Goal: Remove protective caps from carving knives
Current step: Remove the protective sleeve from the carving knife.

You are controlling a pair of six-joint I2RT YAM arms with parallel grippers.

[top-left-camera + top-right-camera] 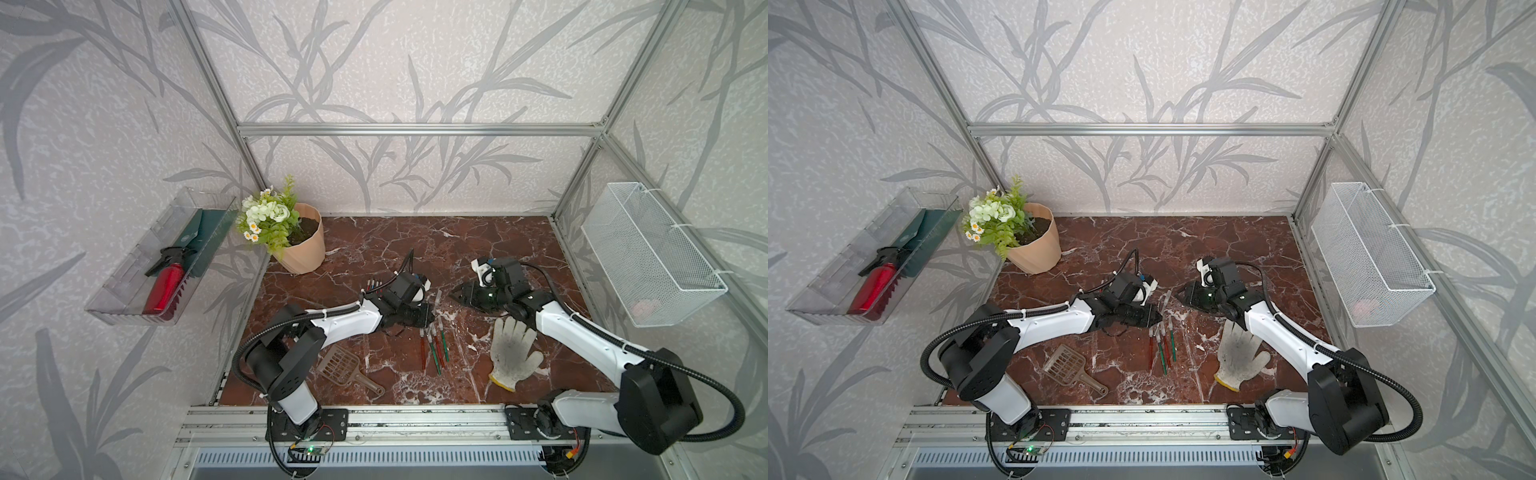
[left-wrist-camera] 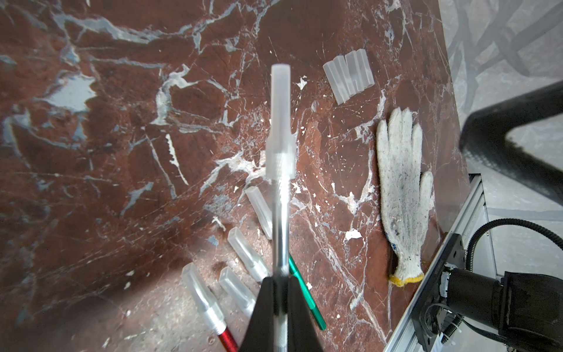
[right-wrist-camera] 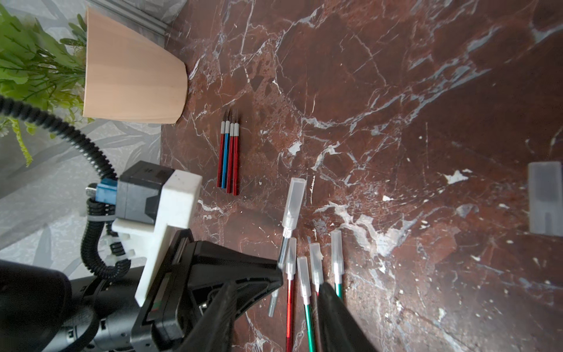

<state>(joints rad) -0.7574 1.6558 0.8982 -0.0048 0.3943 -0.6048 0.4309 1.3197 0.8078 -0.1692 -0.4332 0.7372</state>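
My left gripper (image 2: 281,283) is shut on the silver shaft of a carving knife (image 2: 281,213) held above the table, a translucent protective cap (image 2: 280,100) still on its tip. In a top view that knife (image 1: 438,298) points up between both grippers. My right gripper (image 3: 274,286) stands open a little to the right of the cap (image 3: 294,201), nothing between its fingers; in a top view it (image 1: 455,296) faces left. Several capped knives (image 1: 434,347) lie below. Several bare knives (image 3: 228,155) lie near the pot. Loose caps (image 2: 348,74) lie together.
A white work glove (image 1: 513,353) lies under my right arm. A brown slotted scoop (image 1: 347,368) sits front left, a flower pot (image 1: 303,245) at back left. A wire basket (image 1: 652,253) hangs on the right wall, a clear tray (image 1: 124,307) on the left.
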